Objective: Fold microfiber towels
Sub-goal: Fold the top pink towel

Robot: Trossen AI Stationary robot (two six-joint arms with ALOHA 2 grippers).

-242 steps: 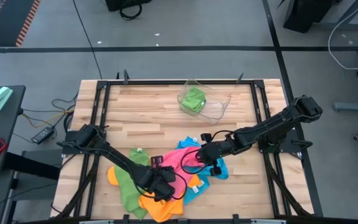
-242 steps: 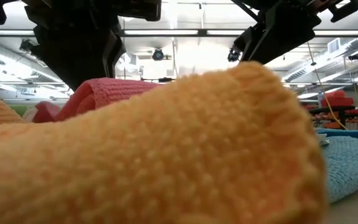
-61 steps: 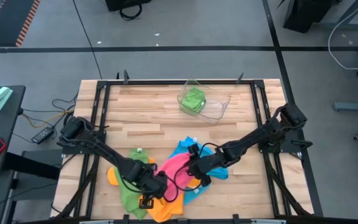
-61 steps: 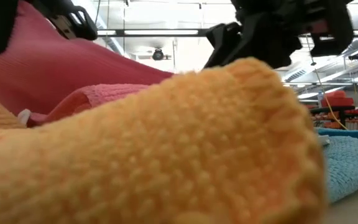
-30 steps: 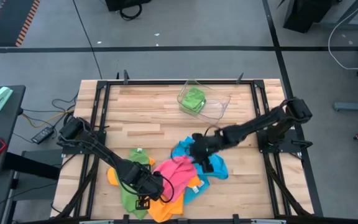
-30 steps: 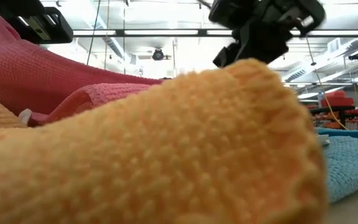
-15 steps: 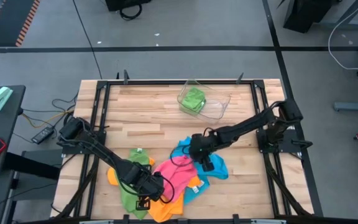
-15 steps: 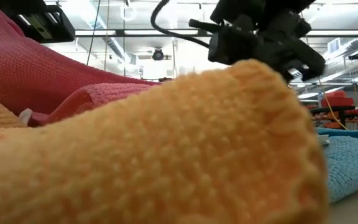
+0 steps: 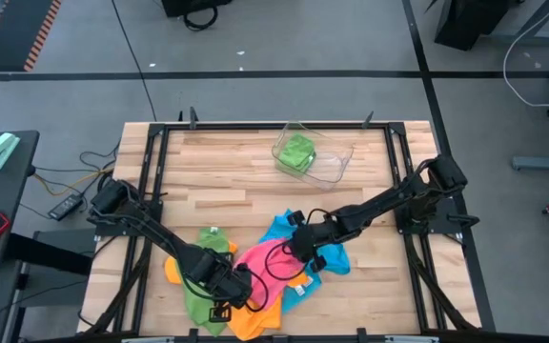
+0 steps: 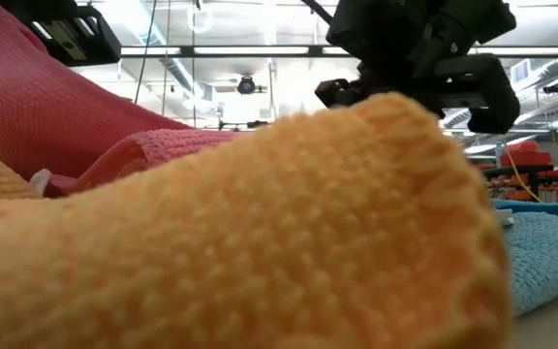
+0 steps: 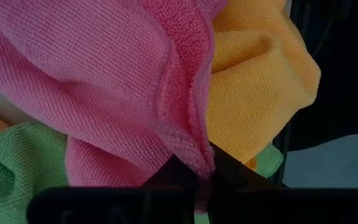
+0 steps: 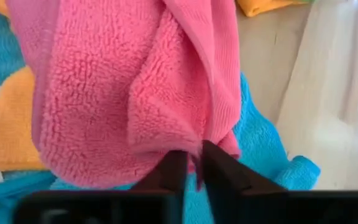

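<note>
Pink is the towel in the middle of it all. The pink towel [image 9: 273,262] lies on top of a heap of soft cloths near the front edge of the wooden table [image 9: 227,171]. Both grippers pinch it. In the left wrist view the left gripper [image 11: 199,173] has its dark fingers [image 11: 174,174] squeezed tight on a pink edge. In the right wrist view the right gripper [image 12: 193,165] has its fingers [image 12: 219,167] squeezed on another pink edge. From above, the left gripper [image 9: 239,289] is at the near end of the pink towel and the right gripper [image 9: 298,244] is at the far end.

Under and around the pink towel are more towels. An orange towel [image 9: 244,319] sticks out at the front of the heap. A green towel [image 9: 196,286] lies on the left side of it. A blue towel [image 9: 324,259] lies on the right side, under the right arm. In the low view the orange towel [image 10: 260,242] fills most of the picture, with pink [image 10: 56,107] behind it and blue [image 10: 541,257] at the right.

Farther back on the table sits a clear plastic tray [image 9: 336,167]. One folded green towel [image 9: 296,152] lies inside it, well apart from the heap.
</note>
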